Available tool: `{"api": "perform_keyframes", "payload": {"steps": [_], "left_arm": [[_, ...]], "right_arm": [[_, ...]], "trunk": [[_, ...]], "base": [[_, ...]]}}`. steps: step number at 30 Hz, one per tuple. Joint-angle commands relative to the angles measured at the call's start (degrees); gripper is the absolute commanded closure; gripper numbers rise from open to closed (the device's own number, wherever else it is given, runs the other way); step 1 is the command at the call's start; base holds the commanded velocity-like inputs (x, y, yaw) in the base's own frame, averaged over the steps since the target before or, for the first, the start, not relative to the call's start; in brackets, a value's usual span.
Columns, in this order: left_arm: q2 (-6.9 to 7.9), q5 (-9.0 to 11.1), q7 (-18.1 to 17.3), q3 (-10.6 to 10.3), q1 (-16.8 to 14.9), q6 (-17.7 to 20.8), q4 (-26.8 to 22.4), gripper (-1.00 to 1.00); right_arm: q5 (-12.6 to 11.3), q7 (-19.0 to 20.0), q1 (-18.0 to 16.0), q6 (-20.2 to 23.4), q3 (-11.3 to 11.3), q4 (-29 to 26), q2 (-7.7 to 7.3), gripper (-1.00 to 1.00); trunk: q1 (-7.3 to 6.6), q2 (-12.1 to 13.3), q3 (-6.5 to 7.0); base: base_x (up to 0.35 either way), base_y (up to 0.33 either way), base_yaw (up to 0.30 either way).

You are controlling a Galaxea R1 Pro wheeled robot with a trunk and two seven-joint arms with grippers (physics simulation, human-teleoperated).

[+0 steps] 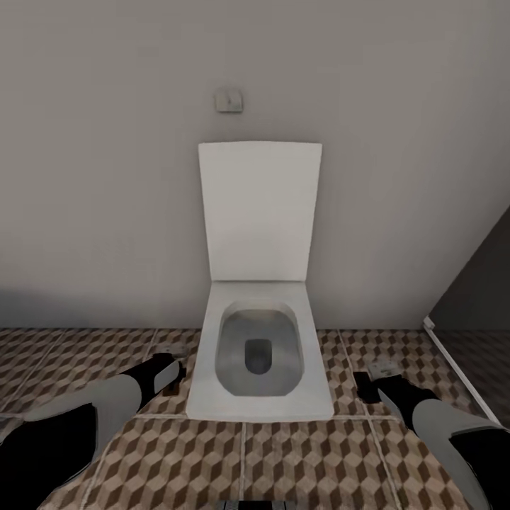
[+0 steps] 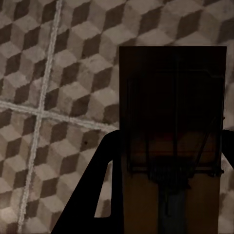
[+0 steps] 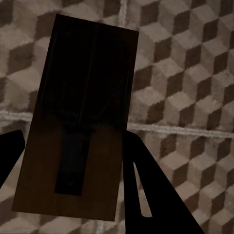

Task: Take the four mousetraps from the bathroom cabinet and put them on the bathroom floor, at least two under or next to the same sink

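Each gripper holds one mousetrap above the bathroom floor (image 1: 283, 460), a cube-pattern tile. My left gripper (image 1: 173, 375) is shut on a tan wooden mousetrap (image 2: 173, 122), whose wire bar and spring face the left wrist camera; its black fingers (image 2: 97, 195) flank the board. To the right of the toilet, my right gripper (image 1: 372, 382) is shut on a second mousetrap (image 3: 83, 97), seen dark and tilted between its fingers (image 3: 146, 185); its pale edge (image 1: 382, 370) shows in the head view. The cabinet and the bathroom sink are out of view.
A white toilet (image 1: 258, 354) with its lid raised stands straight ahead against the grey wall, between my two arms. A small flush plate (image 1: 228, 100) sits on the wall above it. A dark panel (image 1: 482, 283) closes off the right side.
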Motion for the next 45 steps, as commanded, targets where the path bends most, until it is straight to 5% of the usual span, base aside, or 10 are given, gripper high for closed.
{"api": "perform_keyframes", "payload": {"steps": [1, 25, 28, 33, 40, 45], "left_arm": [[0.08, 0.22, 0.54, -0.34, -0.04, 0.23, -0.25, 1.00], [0.55, 0.29, 0.52, -0.32, -0.04, 0.15, -0.06, 1.00], [0.53, 0.27, 0.48, -0.34, -0.04, 0.14, -0.11, 1.00], [0.55, 0.27, 0.45, -0.34, -0.04, 0.14, -0.14, 1.00], [0.61, 0.21, 0.34, -0.34, -0.04, 0.14, -0.14, 1.00], [0.65, 0.20, 0.28, -0.34, -0.04, 0.14, -0.11, 1.00]], "right_arm": [[0.07, 0.21, -0.01, 0.32, 0.32, -0.17, -0.04, 1.00], [-0.11, 3.72, 0.14, -1.81, -0.23, -0.07, -0.20, 1.00], [-0.17, 3.34, 0.15, -2.61, -2.03, 0.00, -0.25, 1.00], [0.16, 3.22, 0.15, -3.23, -8.87, -0.07, -0.14, 1.00], [0.07, 2.26, 0.15, -7.55, -10.51, -0.20, -0.22, 1.00], [-0.09, -6.25, 0.15, -10.68, -10.65, 0.12, 0.05, 1.00]], "trunk": [[0.01, -0.04, -0.27], [0.63, -0.36, -5.59], [0.71, -0.40, -6.26], [0.83, -0.47, -7.36], [1.01, -0.56, -8.91], [1.14, -0.63, -10.02]], "base": [[0.000, 0.000, 0.000], [0.000, 0.000, 0.000], [0.000, 0.000, 0.000], [0.000, 0.000, 0.000], [0.000, 0.000, 0.000], [0.000, 0.000, 0.000]]}}
